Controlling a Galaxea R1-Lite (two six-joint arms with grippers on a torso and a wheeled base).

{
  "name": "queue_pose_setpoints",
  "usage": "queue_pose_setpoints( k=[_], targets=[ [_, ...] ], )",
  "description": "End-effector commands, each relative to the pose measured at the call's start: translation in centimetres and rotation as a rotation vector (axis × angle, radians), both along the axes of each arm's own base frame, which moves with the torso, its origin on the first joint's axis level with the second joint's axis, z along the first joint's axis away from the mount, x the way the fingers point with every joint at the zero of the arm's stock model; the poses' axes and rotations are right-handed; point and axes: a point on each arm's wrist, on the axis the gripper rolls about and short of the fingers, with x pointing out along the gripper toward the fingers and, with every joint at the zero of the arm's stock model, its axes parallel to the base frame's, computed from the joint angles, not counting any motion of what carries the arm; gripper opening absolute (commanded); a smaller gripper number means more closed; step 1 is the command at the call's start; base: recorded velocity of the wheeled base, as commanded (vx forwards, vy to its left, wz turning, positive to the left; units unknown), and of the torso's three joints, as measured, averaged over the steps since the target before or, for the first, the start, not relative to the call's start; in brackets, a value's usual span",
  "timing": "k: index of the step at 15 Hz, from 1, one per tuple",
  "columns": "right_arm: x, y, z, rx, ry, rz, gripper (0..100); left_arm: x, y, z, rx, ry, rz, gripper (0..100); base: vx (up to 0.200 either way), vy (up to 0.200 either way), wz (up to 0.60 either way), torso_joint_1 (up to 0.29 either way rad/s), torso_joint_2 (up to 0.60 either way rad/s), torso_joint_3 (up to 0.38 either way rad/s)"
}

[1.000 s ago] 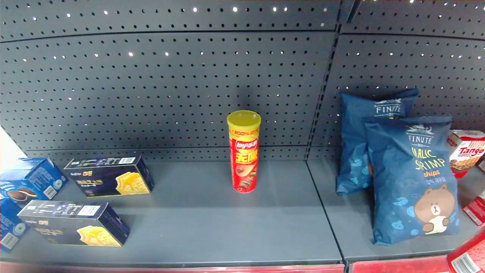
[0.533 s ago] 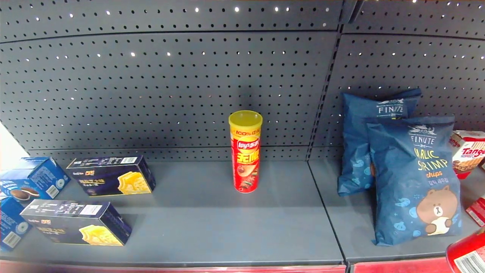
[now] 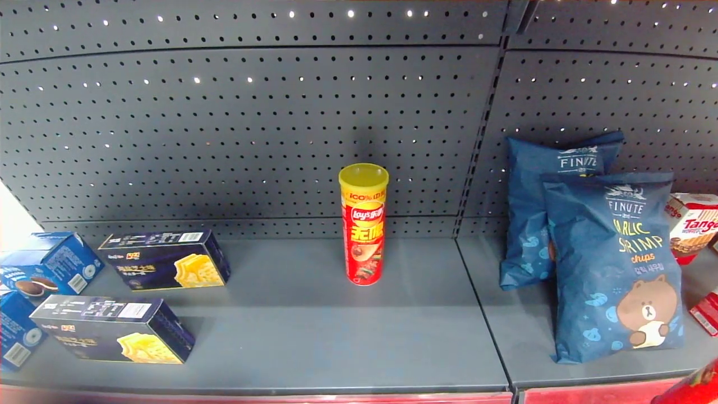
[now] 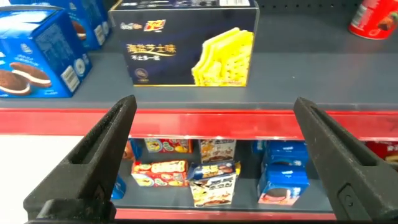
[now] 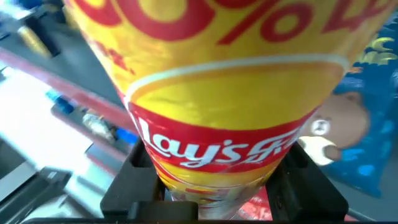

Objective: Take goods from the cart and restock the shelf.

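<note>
The right claw (image 5: 214, 186) is gripping a red-and-yellow chip can (image 5: 236, 93) at the shelf's (image 3: 336, 336) front right edge, a second can (image 3: 363, 224) is standing upright mid-shelf, and the left claw (image 4: 214, 109) is hanging wide open facing a dark biscuit box (image 4: 186, 40).

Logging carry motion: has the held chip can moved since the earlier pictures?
Yes: the held can shifted against the shelf's red front edge.

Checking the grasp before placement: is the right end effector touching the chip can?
Touching. The right wrist view shows the chip can wedged in the right end effector, dark fingers against both sides.
</note>
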Motion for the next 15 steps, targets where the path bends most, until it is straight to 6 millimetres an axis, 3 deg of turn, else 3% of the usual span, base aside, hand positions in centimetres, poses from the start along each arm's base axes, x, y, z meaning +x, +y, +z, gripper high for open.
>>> queue_pose_setpoints(
  k=[1,4,5,7,9,13,14,15],
  targets=[
    [0.4,0.3,0.6,-0.014,0.019,0.048,0,0.1,0.0,0.1,0.006,0.014,-0.027,100,0.000,0.000,0.00,0.000,0.00,0.000],
    [1.0,0.6,1.0,-0.039,0.024,0.063,0,0.2,-0.1,1.8,0.041,0.018,-0.060,100,0.000,0.000,0.00,0.000,0.00,0.000],
    [1.2,0.7,0.8,-0.053,0.034,0.066,0,0.9,-0.3,7.6,0.067,0.054,-0.167,100,0.000,0.000,0.00,0.000,0.00,0.000],
    [1.3,0.8,0.7,-0.066,0.033,0.076,0,3.0,-0.6,12.7,0.104,0.069,-0.299,100,0.000,0.000,0.00,0.000,0.00,0.000],
    [1.3,0.8,1.0,-0.063,0.027,0.077,0,5.1,-0.9,15.5,0.098,0.088,-0.397,100,0.000,0.000,0.00,0.000,0.00,0.000],
    [1.3,0.8,1.2,-0.058,0.015,0.076,0,10.7,-2.0,16.3,0.114,0.126,-0.631,100,0.000,0.000,0.00,0.000,0.00,0.000],
    [1.1,0.7,1.3,-0.055,0.008,0.075,0,13.5,-2.8,16.3,0.111,0.113,-0.708,100,0.000,0.000,0.00,0.000,0.00,0.000],
    [1.1,0.7,1.3,-0.054,0.006,0.075,0,14.9,-3.2,16.4,0.113,0.100,-0.730,100,0.000,0.000,0.00,0.000,0.00,0.000]
  ],
)
